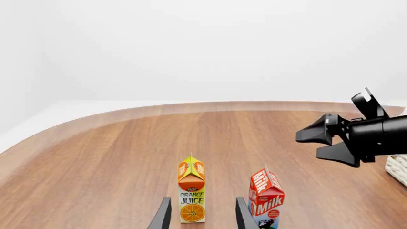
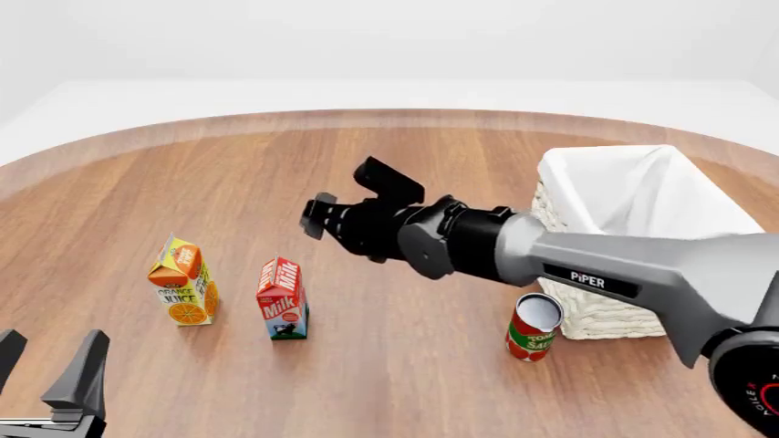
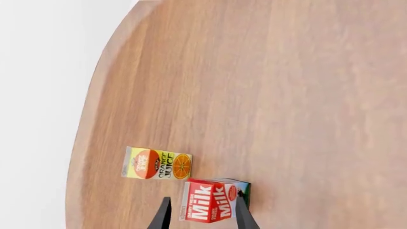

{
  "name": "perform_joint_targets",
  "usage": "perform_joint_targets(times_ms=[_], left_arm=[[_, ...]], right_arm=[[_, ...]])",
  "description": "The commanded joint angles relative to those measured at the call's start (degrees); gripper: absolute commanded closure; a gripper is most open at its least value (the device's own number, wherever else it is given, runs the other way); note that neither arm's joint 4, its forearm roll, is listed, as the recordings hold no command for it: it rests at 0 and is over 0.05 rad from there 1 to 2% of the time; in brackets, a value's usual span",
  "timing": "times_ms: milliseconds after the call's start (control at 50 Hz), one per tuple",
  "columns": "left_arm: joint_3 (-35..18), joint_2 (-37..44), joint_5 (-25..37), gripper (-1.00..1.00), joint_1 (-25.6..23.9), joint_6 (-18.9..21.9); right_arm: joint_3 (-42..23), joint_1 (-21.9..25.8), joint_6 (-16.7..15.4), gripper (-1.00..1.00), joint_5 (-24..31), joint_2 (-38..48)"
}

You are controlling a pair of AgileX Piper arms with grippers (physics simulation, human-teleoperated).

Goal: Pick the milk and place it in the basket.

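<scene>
The milk (image 2: 281, 298), a red-topped carton, stands upright on the wooden table beside the orange juice carton (image 2: 182, 283). It also shows in the left wrist view (image 1: 266, 198) and the right wrist view (image 3: 212, 199). My right gripper (image 2: 314, 219) is open and empty, hovering above and a little behind the milk; in its own view the milk sits between the fingers (image 3: 241, 214), apart from them. My left gripper (image 2: 46, 360) is open and empty near the front left edge, facing the juice (image 1: 191, 195). The white wicker basket (image 2: 585, 301) stands at the right.
A small red can (image 2: 534, 327) stands just in front of the basket's near left corner. The right arm stretches across the middle of the table from the right and shows in the left wrist view (image 1: 356, 136). The table's curved edge runs along the back.
</scene>
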Motion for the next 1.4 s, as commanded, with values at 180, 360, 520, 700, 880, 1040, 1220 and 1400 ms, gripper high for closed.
perform_joint_targets(times_ms=[180, 360, 520, 700, 880, 1040, 1220, 1400], left_arm=[[0.0, 0.0, 0.0, -1.0, 0.0, 0.0], [0.0, 0.0, 0.0, -1.0, 0.0, 0.0], [0.0, 0.0, 0.0, -1.0, 0.0, 0.0], [0.0, 0.0, 0.0, -1.0, 0.0, 0.0], [0.0, 0.0, 0.0, -1.0, 0.0, 0.0], [0.0, 0.0, 0.0, -1.0, 0.0, 0.0], [0.0, 0.0, 0.0, -1.0, 0.0, 0.0], [0.0, 0.0, 0.0, -1.0, 0.0, 0.0]], right_arm=[[-0.14, 2.55, 1.84, -1.0, -1.29, 3.47], [-1.04, 3.09, 1.71, -1.0, -1.08, 4.35], [-2.58, 3.81, 1.37, -1.0, -0.58, 5.83], [-3.88, 4.45, 1.28, -1.0, -0.46, 7.16], [-4.82, 4.54, 1.13, -1.0, -0.39, 8.42], [-5.63, 4.37, 1.09, -1.0, -0.34, 9.31], [-5.9, 4.78, 1.48, -1.0, -0.94, 10.47], [-5.91, 5.5, 2.24, -1.0, -1.92, 11.81]])
